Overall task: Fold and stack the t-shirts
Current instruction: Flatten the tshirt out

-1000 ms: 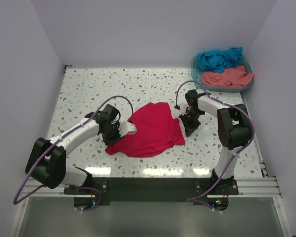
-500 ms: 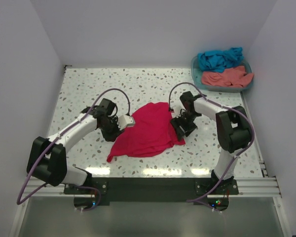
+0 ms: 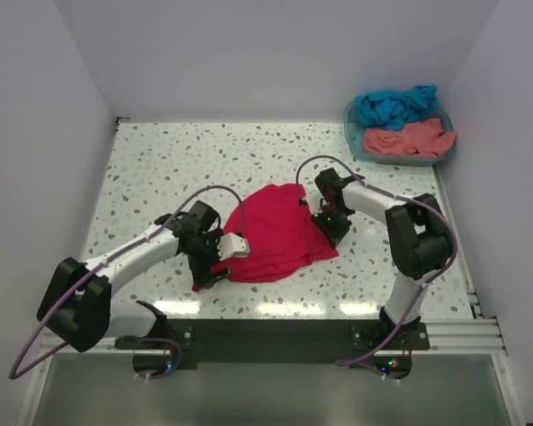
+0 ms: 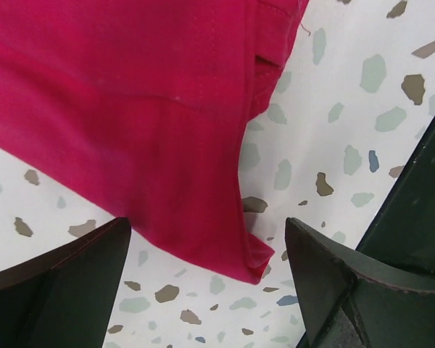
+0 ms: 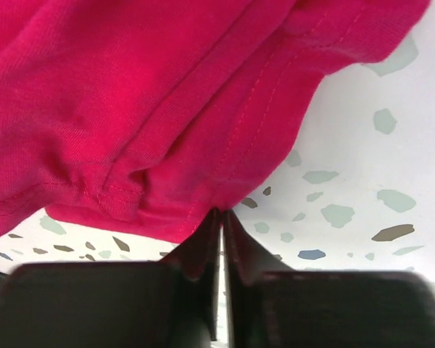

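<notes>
A crimson-pink t-shirt (image 3: 275, 232) lies crumpled flat in the middle of the table. My left gripper (image 3: 211, 272) hangs over its near-left corner, open. In the left wrist view that corner (image 4: 257, 261) rests on the table between the wide-apart fingers (image 4: 65, 283), untouched by either. My right gripper (image 3: 324, 220) sits at the shirt's right edge. In the right wrist view its gripper (image 5: 221, 217) is shut, pinching the stitched hem (image 5: 203, 181). A teal-blue t-shirt (image 3: 395, 105) and a salmon-coral t-shirt (image 3: 407, 138) lie bunched at the back right.
The teal plastic basket (image 3: 354, 133) holding the two other shirts stands in the far right corner against the walls. White walls close in the speckled table (image 3: 160, 169) on three sides. Both arm bases stand at the near edge.
The left gripper let go, opened wide and moved nearer, to the shirt's near-left corner. The right gripper opened, turned a little in place and shut on the right hem.
</notes>
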Tool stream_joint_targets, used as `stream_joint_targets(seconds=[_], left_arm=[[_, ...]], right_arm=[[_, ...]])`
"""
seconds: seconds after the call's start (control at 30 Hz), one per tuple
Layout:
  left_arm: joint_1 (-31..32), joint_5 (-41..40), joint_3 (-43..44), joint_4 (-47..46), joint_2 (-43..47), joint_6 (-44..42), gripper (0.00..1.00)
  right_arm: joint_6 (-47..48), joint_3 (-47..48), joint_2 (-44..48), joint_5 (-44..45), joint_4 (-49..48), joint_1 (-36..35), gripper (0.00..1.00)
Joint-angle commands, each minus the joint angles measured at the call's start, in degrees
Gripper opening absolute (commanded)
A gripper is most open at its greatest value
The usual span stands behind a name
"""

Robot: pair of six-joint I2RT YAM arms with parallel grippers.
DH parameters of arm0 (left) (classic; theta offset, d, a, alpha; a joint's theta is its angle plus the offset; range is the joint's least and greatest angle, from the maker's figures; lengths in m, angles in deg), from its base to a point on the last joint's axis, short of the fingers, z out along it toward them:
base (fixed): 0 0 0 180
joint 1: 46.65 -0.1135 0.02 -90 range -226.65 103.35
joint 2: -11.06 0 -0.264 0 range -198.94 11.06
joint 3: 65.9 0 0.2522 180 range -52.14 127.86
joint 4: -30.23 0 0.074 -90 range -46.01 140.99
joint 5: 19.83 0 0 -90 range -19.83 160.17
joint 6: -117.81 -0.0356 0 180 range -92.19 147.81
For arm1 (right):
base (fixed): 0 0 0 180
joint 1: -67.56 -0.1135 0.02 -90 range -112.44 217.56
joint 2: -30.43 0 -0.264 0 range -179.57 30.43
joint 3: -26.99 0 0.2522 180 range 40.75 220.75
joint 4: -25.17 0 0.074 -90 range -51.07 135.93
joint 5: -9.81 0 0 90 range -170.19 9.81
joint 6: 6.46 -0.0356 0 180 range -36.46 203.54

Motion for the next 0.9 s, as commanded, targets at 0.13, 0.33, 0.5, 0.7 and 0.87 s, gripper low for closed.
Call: stream_joint_targets(seconds=[0.13,0.33,0.5,0.7,0.87], left_arm=[[2.85,-6.90,-6.52,-9.91,2.23,-2.67,0.93],[4.26,-12.25,-8.02,-13.96,1.35,-1.98,0.74],[2.24,-13.24,-2.94,-11.59,2.58,0.04,0.26],[-13.21,-7.79,5.94,-7.19,-0.05,0.58,0.01],[-25.70,-5.95,8.50,-10.27,-7.87,4.08,0.00]], right_arm=[[1.53,-3.90,-3.76,-3.09,-3.08,-1.26,0.00],[2.59,-3.47,-2.52,1.63,-3.17,-1.17,0.00],[3.29,-3.20,-2.26,6.91,-4.05,-1.17,0.00],[3.64,-2.93,-3.40,11.40,-3.78,-1.17,0.00],[3.91,-3.46,-4.19,13.43,-4.22,-1.08,0.00]])
